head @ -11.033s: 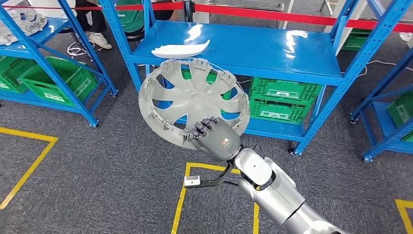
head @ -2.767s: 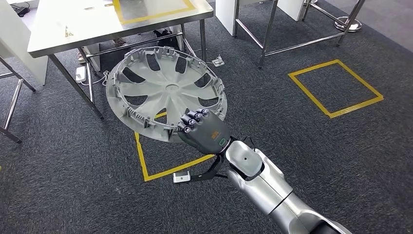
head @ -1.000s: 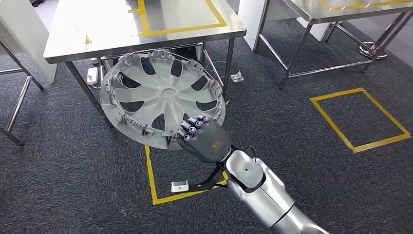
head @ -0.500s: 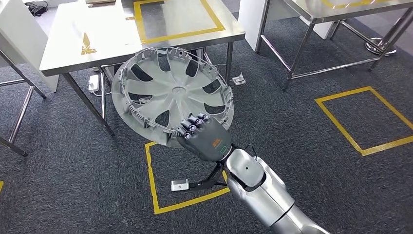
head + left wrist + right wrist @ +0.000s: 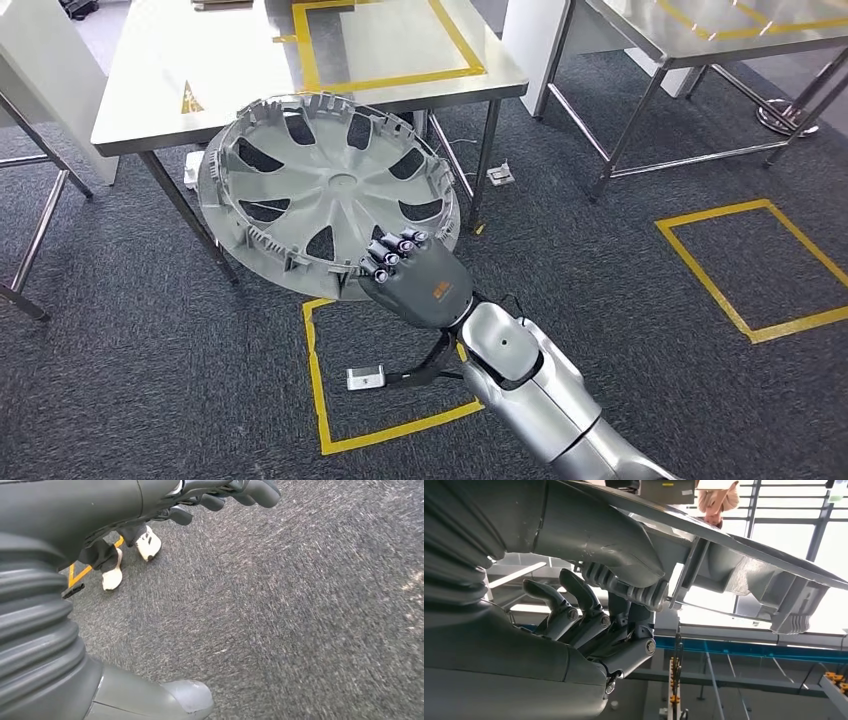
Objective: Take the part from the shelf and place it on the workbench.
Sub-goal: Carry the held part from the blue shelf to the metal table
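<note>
The part is a grey plastic wheel cover (image 5: 325, 190) with open spokes and a clipped rim, its inner side facing me. My right hand (image 5: 415, 280) grips its near rim and holds it tilted in the air, in front of the steel workbench (image 5: 200, 60) and overlapping its front edge. The bench top carries a yellow tape rectangle (image 5: 458, 35). In the right wrist view the thumb and fingers (image 5: 589, 612) clamp the wheel cover's rim (image 5: 744, 555) from both sides. My left hand (image 5: 220, 492) hangs over grey carpet, fingers loose and holding nothing.
A second steel table (image 5: 690, 25) stands to the right, a white panel (image 5: 40, 90) to the left. Yellow tape squares mark the carpet below me (image 5: 320, 400) and at the right (image 5: 745, 260). A power strip (image 5: 193, 165) lies under the bench. A person's white shoes (image 5: 148, 542) are near my left side.
The whole picture has shifted as I moved: from the blue shelf to the workbench, which now sits slightly lower and nearer. The wheel cover stays in my right hand, swaying a little leftward.
</note>
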### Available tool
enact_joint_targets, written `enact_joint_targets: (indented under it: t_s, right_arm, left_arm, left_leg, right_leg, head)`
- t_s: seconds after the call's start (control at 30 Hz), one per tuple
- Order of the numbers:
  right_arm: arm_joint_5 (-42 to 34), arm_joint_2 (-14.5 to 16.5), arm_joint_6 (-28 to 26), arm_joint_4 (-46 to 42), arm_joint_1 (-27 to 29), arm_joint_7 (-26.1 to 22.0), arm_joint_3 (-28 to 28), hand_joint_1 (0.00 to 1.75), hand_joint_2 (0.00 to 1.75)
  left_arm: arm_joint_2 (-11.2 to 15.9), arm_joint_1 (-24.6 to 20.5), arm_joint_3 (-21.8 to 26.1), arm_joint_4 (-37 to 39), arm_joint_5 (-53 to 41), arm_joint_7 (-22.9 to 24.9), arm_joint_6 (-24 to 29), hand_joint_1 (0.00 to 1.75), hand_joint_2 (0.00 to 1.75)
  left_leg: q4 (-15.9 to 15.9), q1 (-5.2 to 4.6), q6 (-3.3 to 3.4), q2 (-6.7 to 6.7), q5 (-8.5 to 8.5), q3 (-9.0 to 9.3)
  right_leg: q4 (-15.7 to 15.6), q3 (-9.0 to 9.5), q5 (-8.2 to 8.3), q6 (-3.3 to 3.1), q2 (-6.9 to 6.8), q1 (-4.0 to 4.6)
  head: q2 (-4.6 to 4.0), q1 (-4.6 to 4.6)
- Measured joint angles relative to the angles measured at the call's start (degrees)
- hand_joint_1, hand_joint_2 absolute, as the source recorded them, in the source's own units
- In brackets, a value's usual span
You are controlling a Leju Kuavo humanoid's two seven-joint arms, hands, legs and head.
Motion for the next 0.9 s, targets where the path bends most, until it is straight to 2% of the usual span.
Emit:
enact_joint_targets:
  t_s: [0.07, 0.1, 0.13, 0.23, 0.3, 0.33, 0.43, 0.47, 0.5, 0.53, 0.57, 0.6, 0.63, 0.67, 0.7, 0.77, 0.8, 0.83, 0.9]
  right_arm:
    - [0.0, 0.0, 0.0, 0.0, -0.1, 0.0, 0.0, 1.75, 1.75]
    - [0.0, 0.0, 0.0, 0.1, -0.1, 0.0, 0.0, 1.75, 1.75]
    - [0.1, 0.0, 0.0, 0.1, -0.2, 0.0, 0.0, 1.75, 1.75]
    - [0.2, 0.2, -0.1, 0.2, -0.2, -0.1, -0.1, 1.75, 1.75]
    - [0.3, 0.4, -0.1, 0.2, -0.3, 0.0, -0.1, 1.75, 1.75]
    - [0.3, 0.5, -0.2, 0.2, -0.4, 0.0, -0.1, 1.75, 1.75]
    - [0.8, 0.6, -0.3, 0.2, -0.4, 0.2, -0.1, 1.75, 1.75]
    - [1.0, 0.6, -0.3, 0.2, -0.3, 0.2, -0.1, 1.75, 1.75]
    - [1.2, 0.6, -0.3, 0.2, -0.2, 0.2, -0.1, 1.75, 1.75]
    - [1.3, 0.6, -0.2, 0.2, -0.1, 0.2, -0.2, 1.75, 1.75]
    - [1.4, 0.6, -0.2, 0.2, -0.1, 0.2, -0.2, 1.75, 1.75]
    - [1.5, 0.6, -0.2, 0.2, -0.1, 0.2, -0.2, 1.75, 1.75]
    - [1.7, 0.7, -0.2, 0.2, -0.2, 0.3, -0.2, 1.75, 1.75]
    - [1.9, 0.7, -0.1, 0.2, -0.2, 0.3, -0.2, 1.75, 1.75]
    - [2.2, 0.7, -0.1, 0.2, -0.3, 0.4, -0.2, 1.75, 1.75]
    - [2.6, 0.8, -0.2, 0.2, -0.3, 0.6, -0.2, 1.75, 1.75]
    - [2.8, 0.8, -0.3, 0.2, -0.4, 0.8, -0.2, 1.75, 1.75]
    - [2.9, 0.8, -0.4, 0.2, -0.5, 1.0, -0.2, 1.75, 1.75]
    - [3.2, 0.8, -0.6, 0.3, -0.6, 1.3, -0.2, 1.75, 1.75]
  left_arm:
    - [-0.1, 0.0, 0.0, 0.0, 0.0, 0.0, 0.0, 0.00, 1.75]
    - [-0.1, 0.0, 0.0, 0.0, 0.0, 0.0, 0.0, 0.00, 1.75]
    - [-0.1, -0.1, 0.0, 0.0, 0.0, 0.0, 0.0, 0.00, 1.75]
    - [-0.1, -0.2, 0.0, 0.0, 0.0, 0.0, 0.1, 0.00, 1.75]
    - [0.0, -0.2, 0.0, 0.0, 0.0, 0.0, 0.1, 0.00, 1.75]
    - [0.0, -0.4, 0.0, 0.0, -0.1, 0.0, 0.1, 0.00, 1.75]
    - [0.0, -0.5, 0.0, 0.0, -0.3, 0.0, -0.1, 0.00, 1.75]
    - [0.0, -0.4, 0.0, 0.0, -0.4, 0.0, -0.1, 0.00, 1.75]
    - [0.0, -0.3, 0.0, 0.0, -0.5, 0.1, -0.2, 0.00, 1.75]
    - [0.0, -0.2, 0.0, 0.0, -0.5, 0.1, -0.2, 0.00, 1.75]
    - [0.1, -0.2, 0.0, 0.0, -0.6, 0.1, -0.2, 0.00, 1.75]
    - [0.1, -0.2, 0.0, 0.0, -0.6, 0.1, -0.2, 0.00, 1.75]
    - [0.1, -0.3, 0.0, 0.0, -0.5, 0.1, -0.2, 0.00, 1.75]
    - [0.2, -0.3, 0.0, 0.0, -0.5, 0.0, -0.2, 0.00, 1.75]
    - [0.2, -0.2, 0.0, 0.0, -0.4, -0.1, -0.2, 0.00, 1.75]
    - [0.1, -0.1, 0.0, 0.0, -0.3, -0.3, -0.2, 0.00, 1.75]
    - [0.1, -0.2, 0.0, 0.0, -0.3, -0.4, -0.2, 0.00, 1.75]
    - [0.0, -0.3, 0.0, 0.0, -0.3, -0.4, -0.2, 0.00, 1.75]
    - [0.0, -0.5, 0.0, 0.0, -0.3, -0.5, -0.2, 0.00, 1.75]
  left_leg:
    - [0.0, -0.06, -0.25, -0.15, -1.06, 1.40]
    - [0.0, -0.12, -0.49, -0.26, -1.56, 1.87]
    - [-0.2, -0.18, -0.80, -0.32, -1.97, 2.18]
    - [0.6, -0.34, -1.94, -0.30, -1.98, 3.02]
    - [3.1, -0.32, -2.47, -0.16, -2.79, 2.52]
    - [5.6, -0.25, -2.68, -0.06, -3.89, 1.08]
    - [14.7, -0.18, -3.07, 0.16, -7.65, -5.62]
    - [15.5, -0.19, -3.10, 0.19, -7.72, -6.99]
    - [14.5, -0.19, -3.09, 0.24, -6.60, -7.46]
    - [11.8, -0.19, -3.02, 0.30, -4.28, -7.15]
    - [8.1, -0.19, -2.90, 0.39, -1.12, -6.34]
    - [4.6, -0.24, -2.61, 0.51, 1.07, -5.63]
    - [2.1, -0.31, -2.23, 0.64, 2.25, -5.12]
    - [0.8, -0.40, -1.79, 0.72, 2.64, -4.84]
    - [0.5, -0.46, -1.27, 0.74, 2.20, -4.77]
    - [0.4, -0.37, -0.39, 0.57, 2.50, -3.74]
    - [0.3, -0.29, -0.01, 0.47, 2.52, -3.20]
    - [0.3, -0.25, 0.27, 0.38, 2.34, -2.63]
    - [0.3, -0.29, 0.61, 0.32, 1.68, -2.08]
  right_leg:
    - [-8.1, 2.29, 5.72, -0.89, -0.03, 0.34]
    - [-11.3, 3.31, 7.15, -1.29, -0.05, 0.58]
    - [-13.2, 3.98, 7.83, -1.59, -0.05, 0.81]
    - [-14.5, 5.53, 7.35, -2.44, 0.14, 0.77]
    - [-14.7, 6.94, 6.99, -3.07, 0.10, 0.52]
    - [-14.8, 7.45, 6.76, -3.28, 0.06, 0.43]
    - [-14.8, 8.39, 5.73, -3.59, 0.08, 0.40]
    - [-14.8, 8.85, 5.30, -3.56, 0.16, 0.40]
    - [-14.8, 9.45, 4.83, -3.50, 0.24, 0.39]
    - [-14.8, 10.16, 4.31, -3.38, 0.31, 0.38]
    - [-14.8, 10.71, 3.79, -3.20, 0.33, 0.39]
    - [-14.6, 11.26, 3.24, -2.97, 0.36, 0.45]
    - [-14.5, 11.56, 2.69, -2.64, 0.38, 0.54]
    - [-14.5, 11.80, 2.25, -2.27, 0.38, 0.61]
    - [-14.2, 12.10, 2.06, -1.89, 0.40, 0.72]
    - [-13.6, 12.50, 1.73, -1.23, 0.35, 0.70]
    - [-12.4, 12.14, 1.48, -0.94, 0.31, 0.66]
    - [-10.1, 10.97, 0.80, -0.66, 0.25, 0.57]
    - [-3.3, 6.35, -1.48, -0.17, 0.17, 0.48]
  head:
    - [0.00, 0.02]
    - [0.00, 0.03]
    - [0.00, 0.01]
    - [0.00, 0.00]
    - [0.00, -0.06]
    - [0.00, -0.13]
    - [0.00, -0.22]
    - [0.00, -0.23]
    - [0.00, -0.24]
    - [0.00, -0.23]
    - [0.00, -0.24]
    - [0.00, -0.24]
    - [0.00, -0.22]
    - [0.00, -0.20]
    - [0.00, -0.15]
    - [0.00, -0.08]
    - [0.00, -0.02]
    - [0.00, 0.01]
    - [0.00, 0.09]
